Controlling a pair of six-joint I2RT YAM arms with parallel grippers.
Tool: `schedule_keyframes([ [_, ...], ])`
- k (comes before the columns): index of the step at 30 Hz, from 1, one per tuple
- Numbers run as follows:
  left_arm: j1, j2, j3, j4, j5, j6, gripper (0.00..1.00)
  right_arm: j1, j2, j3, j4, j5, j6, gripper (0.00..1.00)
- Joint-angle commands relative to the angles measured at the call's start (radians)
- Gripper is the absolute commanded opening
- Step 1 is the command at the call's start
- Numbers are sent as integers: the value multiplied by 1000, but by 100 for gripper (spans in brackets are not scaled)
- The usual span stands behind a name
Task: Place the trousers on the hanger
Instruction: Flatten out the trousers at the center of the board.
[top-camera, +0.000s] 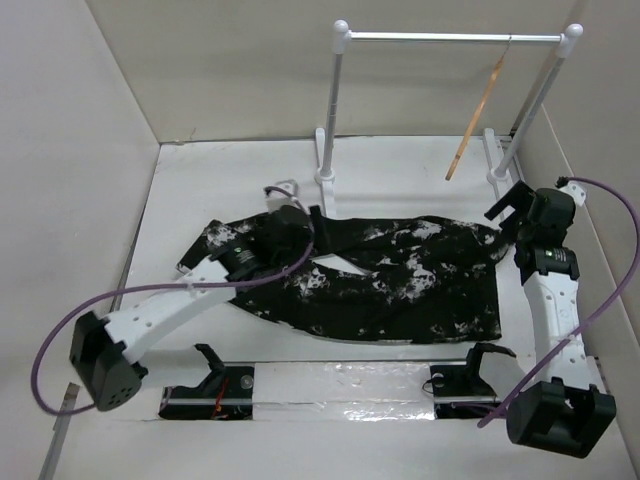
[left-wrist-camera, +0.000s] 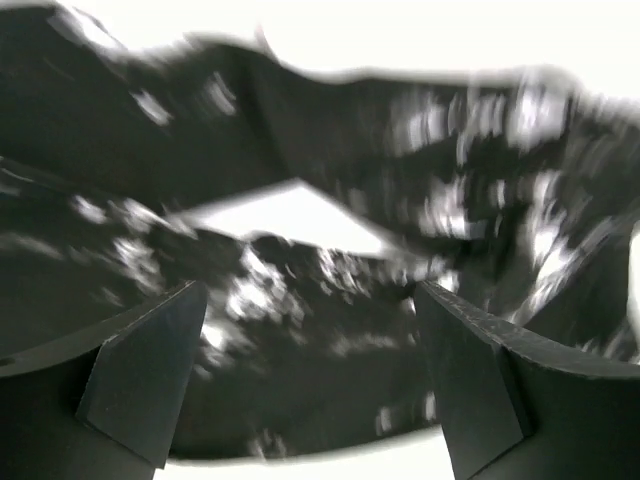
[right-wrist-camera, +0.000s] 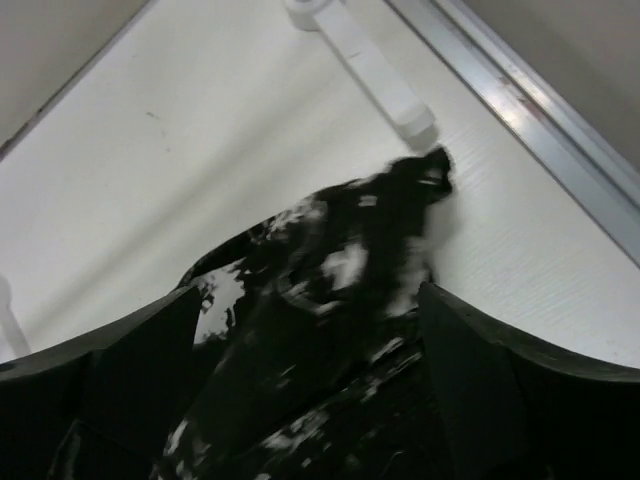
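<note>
The black trousers with white splatter lie spread flat across the middle of the table. The tan wooden hanger hangs tilted from the rail of the white rack at the back right. My left gripper is open well above the trousers' left part. In the left wrist view the gripper has its jaws wide apart over the blurred fabric. My right gripper is open at the trousers' right end. In the right wrist view the gripper straddles a bunched fabric tip.
The white pole rack stands at the back, and its foot lies just beyond the fabric tip. Box walls close in left, back and right. A metal rail runs along the right wall. A taped strip lies near the arm bases.
</note>
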Motion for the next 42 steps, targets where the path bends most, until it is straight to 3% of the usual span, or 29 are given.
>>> schedule_keyframes([
  [1,123,-147,-90,89,-87,-33,83,-5,-13,36,125,-94,10,99],
  [3,253,-197,-132,134,-67,-39,83,15,-56,7,151,-125,4,99],
  [4,293,-213,-158,159,-77,-39,83,57,-74,-5,162,-135,4,94],
  [7,460,-230,-242,256,-52,-44,81,186,-143,-79,202,-237,-8,36],
  [8,497,-218,-259,265,-36,-50,81,228,-151,-96,206,-263,-5,2],
  [9,532,-180,-258,248,-4,-59,81,277,-149,-119,217,-294,-7,0],
  [11,573,-153,-261,210,-19,-75,82,451,-126,-174,263,-342,-2,0],
  [12,585,-153,-270,201,-94,-105,83,519,-85,-186,278,-342,-5,0],
  [13,609,-159,-294,196,-126,-125,89,586,-62,-197,300,-313,-17,0],
  [15,661,-187,-324,198,-108,-159,90,770,-18,-199,321,-259,-20,5],
  [20,824,-263,-442,204,-110,-211,91,981,102,-196,452,-218,-8,34],
  [21,844,-286,-452,213,-113,-214,92,1031,117,-188,447,-205,-7,35],
  [23,875,-287,-479,251,-96,-216,99,1075,147,-183,463,-175,-16,35],
  [29,962,-138,-407,219,-99,-233,99,1159,145,-197,464,-161,-27,36],
  [32,1045,-107,-445,260,-40,-230,99,1171,133,-228,487,-161,-20,36],
  [33,1057,-84,-457,318,29,-208,99,1171,133,-234,492,-161,-20,36],
  [37,1057,15,-437,310,37,-217,99,1181,136,-249,501,-182,-25,36],
  [38,1057,26,-437,314,39,-219,98,1190,134,-254,503,-190,-25,36],
  [40,1057,39,-446,366,60,-214,86,1190,131,-260,510,-191,-24,36],
  [42,1057,36,-465,441,106,-207,55,1190,130,-263,513,-198,-24,36],
])
